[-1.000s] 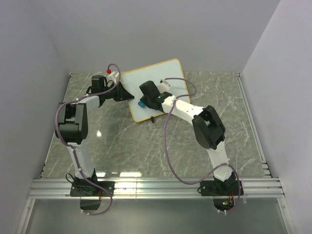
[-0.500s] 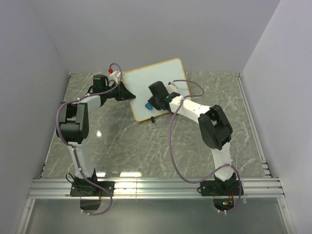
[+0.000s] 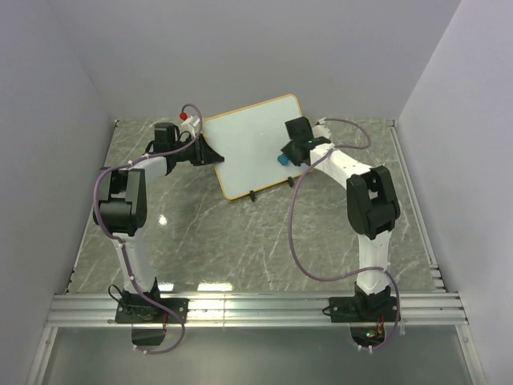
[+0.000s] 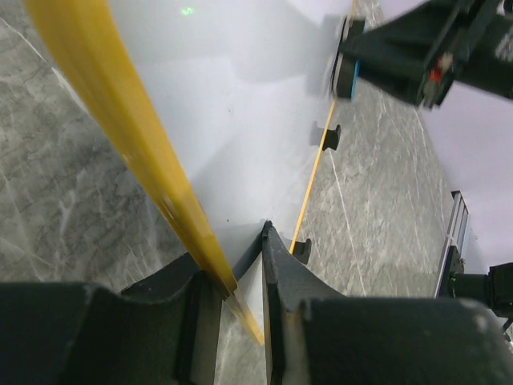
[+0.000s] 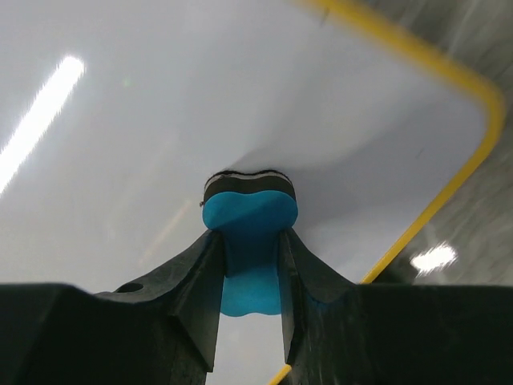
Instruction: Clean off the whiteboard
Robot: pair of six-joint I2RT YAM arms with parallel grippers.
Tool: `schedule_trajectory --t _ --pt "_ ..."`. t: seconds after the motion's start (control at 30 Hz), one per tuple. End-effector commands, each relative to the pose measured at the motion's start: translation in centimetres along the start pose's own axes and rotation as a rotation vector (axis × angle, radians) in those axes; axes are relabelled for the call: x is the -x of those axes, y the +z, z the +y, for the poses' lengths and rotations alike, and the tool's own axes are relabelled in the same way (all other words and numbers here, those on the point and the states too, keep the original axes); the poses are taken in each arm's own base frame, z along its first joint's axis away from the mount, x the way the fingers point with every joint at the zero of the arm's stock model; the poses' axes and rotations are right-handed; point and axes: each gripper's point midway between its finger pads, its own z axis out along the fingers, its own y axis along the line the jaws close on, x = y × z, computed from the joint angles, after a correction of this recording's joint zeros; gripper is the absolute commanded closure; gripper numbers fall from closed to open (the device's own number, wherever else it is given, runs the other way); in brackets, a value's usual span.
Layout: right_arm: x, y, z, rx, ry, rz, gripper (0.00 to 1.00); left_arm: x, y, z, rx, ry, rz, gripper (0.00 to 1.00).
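Right wrist: whiteboard [image 5: 144, 128] against eraser [image 5: 250, 212] in right end effector [image 5: 250, 249]

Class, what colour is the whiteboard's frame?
The whiteboard frame is orange-yellow; the left wrist view shows it best.

no readable text, labels or numbers anywhere, whiteboard [image 3: 252, 143] surface blank, no handwriting

Grey marbled table [image 3: 240, 241]; the whiteboard [image 3: 244, 144] stands on it on black feet, just right of the left gripper [image 3: 215, 156].
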Motion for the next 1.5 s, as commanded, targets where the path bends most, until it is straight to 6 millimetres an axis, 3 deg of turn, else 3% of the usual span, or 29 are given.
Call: schedule_trajectory --t 0.0,0.13,0.23,0.37,0.5,0.63,0.73,0.8,0.87,1.0,1.1,1.13,1.17,1.2,1.27,1.3,1.33,1.47 --pt "4.0 3.6 -4.3 -0.133 -0.02 -0.106 1.0 -2.4 1.7 1.8 0.067 0.094 0.055 1.0" --pt "4.5 4.0 -3.5 -0.116 -0.026 -0.096 1.0 -2.4 1.7 1.9 0.065 0.095 0.056 1.0" --pt "3.1 3.5 -1.6 -0.073 -0.03 -0.065 1.0 -2.4 1.7 1.9 0.067 0.096 0.054 1.0" --pt "-0.5 1.6 1.4 -0.007 -0.032 -0.019 1.0 -2.4 1.7 2.0 0.07 0.094 0.055 1.0" --pt "-6.9 -1.1 4.7 0.074 -0.062 0.064 1.0 -2.4 1.7 2.0 0.07 0.094 0.055 1.0" --pt "-11.2 -2.6 4.7 0.059 -0.069 0.133 1.0 -2.4 1.7 2.0 0.074 0.092 0.054 1.0" --pt "-12.4 -3.2 3.3 0.04 -0.049 0.15 1.0 -2.4 1.7 2.1 0.079 0.093 0.052 1.0" --pt "-12.1 -3.8 2.4 0.031 -0.056 0.145 1.0 -2.3 1.7 2.1 0.079 0.09 0.053 1.0" --pt "-10.3 -4.6 2.0 0.023 -0.082 0.106 1.0 -2.3 1.7 2.3 0.09 0.087 0.051 0.99" --pt "-6.6 -6.7 1.5 0.023 -0.137 0.043 1.0 -2.2 1.7 2.5 0.112 0.082 0.043 0.6" --pt "-4.1 -8.8 0.4 0.011 -0.186 -0.002 1.0 -2.3 1.7 2.6 0.126 0.079 0.041 0.45" --pt "-3.1 -10.4 0.2 0.023 -0.2 -0.019 1.0 -2.2 1.7 2.5 0.129 0.083 0.041 0.43" --pt "-2.9 -10.6 -1.3 -0.003 -0.21 -0.021 1.0 -2.3 1.7 2.5 0.133 0.083 0.044 0.41" --pt "-2.5 -11.2 -2.1 -0.01 -0.213 -0.029 1.0 -2.1 1.7 2.4 0.134 0.086 0.043 0.3" --pt "-2.2 -12.6 -4.7 -0.026 -0.221 -0.032 1.0 -1.7 1.6 2.0 0.131 0.086 0.036 0.22" --pt "-1.8 -13.0 -5.8 -0.036 -0.217 -0.04 1.0 -1.3 1.4 1.8 0.135 0.096 0.029 0.11" --pt "-1.5 -13.4 -6.8 -0.043 -0.215 -0.047 1.0 -1.1 1.1 1.5 0.138 0.094 0.022 0.06" --pt "-1.6 -14.0 -12.8 -0.11 -0.206 -0.044 1.0 -0.1 -0.2 0.7 0.178 0.094 -0.007 0.01"
